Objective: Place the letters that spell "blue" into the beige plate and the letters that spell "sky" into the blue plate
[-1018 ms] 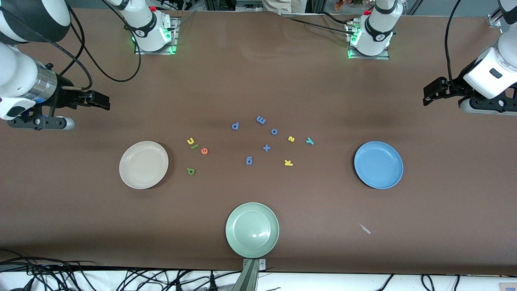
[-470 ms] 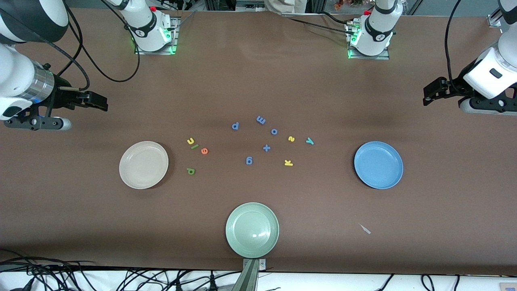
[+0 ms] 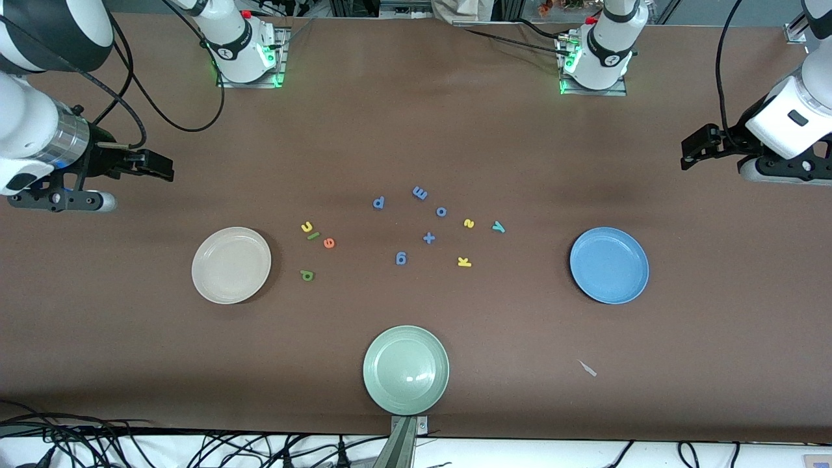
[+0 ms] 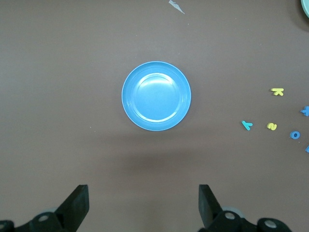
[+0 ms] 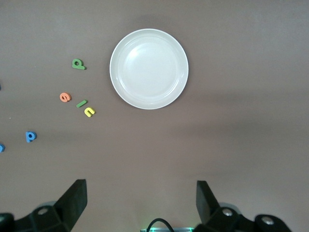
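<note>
All-blue letters are lying among the task letters, the pale green plate nearer the camera. The left gripper and right gripper are hanging wide open, empty.

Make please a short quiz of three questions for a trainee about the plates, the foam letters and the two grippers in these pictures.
1. True or false: the beige plate already holds a letter.
2. Which letter lies nearest to the blue plate? A) teal y B) orange e C) dark green b
3. Fill in: the pale green plate lies ____ to the front camera than the other two plates.

Key
1. False: it is empty, and so is the blue plate.
2. A. The yellow s and yellow k lie near it too.
3. Nearer.
Both the left gripper and the right gripper are open and hold nothing.
</note>
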Motion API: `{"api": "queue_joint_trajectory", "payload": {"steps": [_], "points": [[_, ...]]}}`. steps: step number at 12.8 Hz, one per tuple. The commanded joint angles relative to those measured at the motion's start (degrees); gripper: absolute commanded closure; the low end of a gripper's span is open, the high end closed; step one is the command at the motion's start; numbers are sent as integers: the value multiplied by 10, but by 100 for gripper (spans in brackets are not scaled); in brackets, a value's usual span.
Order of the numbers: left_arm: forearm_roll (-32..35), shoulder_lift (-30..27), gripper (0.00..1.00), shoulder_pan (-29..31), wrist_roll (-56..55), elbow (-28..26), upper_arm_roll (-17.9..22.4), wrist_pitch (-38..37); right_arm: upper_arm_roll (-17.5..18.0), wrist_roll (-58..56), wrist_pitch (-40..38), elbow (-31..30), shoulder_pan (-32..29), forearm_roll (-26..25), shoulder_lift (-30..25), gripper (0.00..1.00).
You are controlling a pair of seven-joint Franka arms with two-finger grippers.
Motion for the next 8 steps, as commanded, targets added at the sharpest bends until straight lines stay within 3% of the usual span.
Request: {"api": "queue_joint_trajectory", "payload": {"steps": [1, 8], "points": [[7, 4, 0, 2, 11, 13, -1, -11, 3, -2, 7, -10, -2, -8, -9, 0], [-1, 8, 0, -5, 10, 14, -5, -10, 8, 3, 34, -32, 0, -3, -12, 0]]}}
